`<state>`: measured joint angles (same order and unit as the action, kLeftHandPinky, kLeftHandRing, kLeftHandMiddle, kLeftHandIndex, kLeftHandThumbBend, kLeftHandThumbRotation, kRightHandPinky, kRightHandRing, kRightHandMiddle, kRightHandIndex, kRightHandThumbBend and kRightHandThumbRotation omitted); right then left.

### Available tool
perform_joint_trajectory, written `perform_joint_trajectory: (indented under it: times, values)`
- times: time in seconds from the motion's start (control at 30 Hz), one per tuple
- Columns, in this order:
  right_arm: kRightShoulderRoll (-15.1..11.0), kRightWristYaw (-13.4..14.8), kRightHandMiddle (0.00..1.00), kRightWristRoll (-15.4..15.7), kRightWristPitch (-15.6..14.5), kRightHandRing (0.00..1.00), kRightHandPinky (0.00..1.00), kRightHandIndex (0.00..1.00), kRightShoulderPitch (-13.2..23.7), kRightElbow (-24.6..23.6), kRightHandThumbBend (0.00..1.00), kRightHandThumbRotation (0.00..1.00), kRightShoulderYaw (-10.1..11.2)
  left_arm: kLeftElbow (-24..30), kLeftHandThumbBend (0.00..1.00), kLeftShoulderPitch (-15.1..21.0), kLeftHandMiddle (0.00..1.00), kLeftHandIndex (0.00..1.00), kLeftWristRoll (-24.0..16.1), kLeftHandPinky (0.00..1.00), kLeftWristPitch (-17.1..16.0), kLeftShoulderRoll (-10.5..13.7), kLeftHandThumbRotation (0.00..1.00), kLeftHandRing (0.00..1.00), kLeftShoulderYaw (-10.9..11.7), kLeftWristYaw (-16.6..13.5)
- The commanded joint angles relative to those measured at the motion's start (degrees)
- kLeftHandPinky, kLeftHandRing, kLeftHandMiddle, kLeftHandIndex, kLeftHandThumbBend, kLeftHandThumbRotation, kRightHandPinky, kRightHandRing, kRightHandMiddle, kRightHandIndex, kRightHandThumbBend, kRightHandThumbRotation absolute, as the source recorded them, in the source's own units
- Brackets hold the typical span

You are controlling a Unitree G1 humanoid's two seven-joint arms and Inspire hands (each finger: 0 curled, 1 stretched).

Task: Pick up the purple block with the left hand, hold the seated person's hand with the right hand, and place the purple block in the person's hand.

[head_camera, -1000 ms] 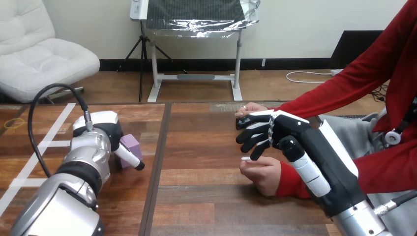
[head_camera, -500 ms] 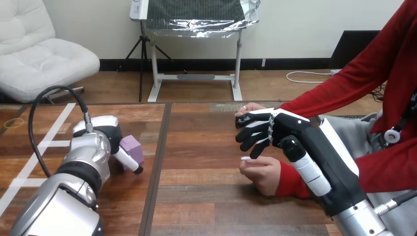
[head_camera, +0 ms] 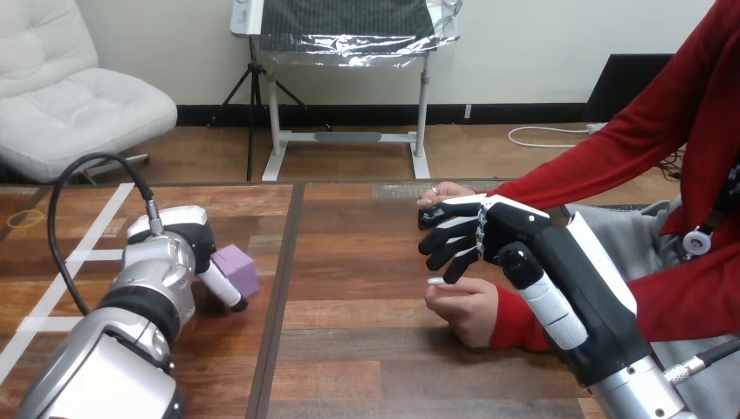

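— Where's the purple block (head_camera: 241, 264)?
— On the table against the left hand (head_camera: 173, 253), its thumb (head_camera: 224, 285) pressed across the near face.
— And the right hand (head_camera: 499, 229)?
— Its fingers (head_camera: 448, 242) are loose and spread, gripping nothing. The person's far hand (head_camera: 439, 192) is just behind them, the person's near hand (head_camera: 465, 305) just below their tips.

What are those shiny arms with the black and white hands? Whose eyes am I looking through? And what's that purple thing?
You are looking through a camera on a robot's head, down at a wooden table. The silver arms are the robot's own. Its left hand is pressed right against a purple block, a toy cube. I cannot tell if it grips it yet. Its right hand sits between a seated person's two hands. The person's upper hand peeks out behind it, and the person's lower hand rests on the table below it. I cannot tell whether the robot is holding either one.
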<state>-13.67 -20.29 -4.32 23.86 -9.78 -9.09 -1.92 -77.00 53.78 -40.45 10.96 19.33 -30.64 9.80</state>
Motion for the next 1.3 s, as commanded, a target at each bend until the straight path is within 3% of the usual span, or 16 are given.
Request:
perform_joint_trajectory:
  times: [0.0,0.23,0.6,1.0,1.27]
  values:
    - [0.10,0.15,0.60,-0.61,-0.17,0.56,0.45,0.66,1.57,-2.90,0.85,0.99,-0.09,0.22,0.74,4.29,0.77,0.64,0.12,0.61,0.21,0.06,0.23,0.77,0.26,-1.06]
    - [0.17,0.30,0.60,-0.38,-0.07,0.56,0.45,0.65,1.52,-2.87,0.85,0.99,-0.08,0.39,0.73,4.18,0.67,0.62,1.41,0.45,0.66,-0.16,0.15,0.60,1.46,-2.08]
    - [0.13,0.28,0.60,-0.32,0.01,0.55,0.45,0.65,1.53,-2.88,0.85,0.99,-0.07,0.47,0.71,3.68,0.57,0.65,2.57,0.33,0.64,-0.32,0.03,0.47,2.09,-4.24]
    - [0.11,0.35,0.60,-0.36,-0.04,0.55,0.44,0.65,1.34,-3.03,0.85,0.99,0.04,0.60,0.68,3.10,0.45,0.68,3.73,0.23,0.56,-0.60,0.00,0.33,3.52,-6.91]
    - [0.06,0.42,0.60,-0.23,0.03,0.55,0.44,0.65,1.23,-3.12,0.84,0.99,0.11,0.68,0.66,2.60,0.40,0.69,4.58,0.20,0.51,-0.84,0.00,0.29,3.90,-9.62]
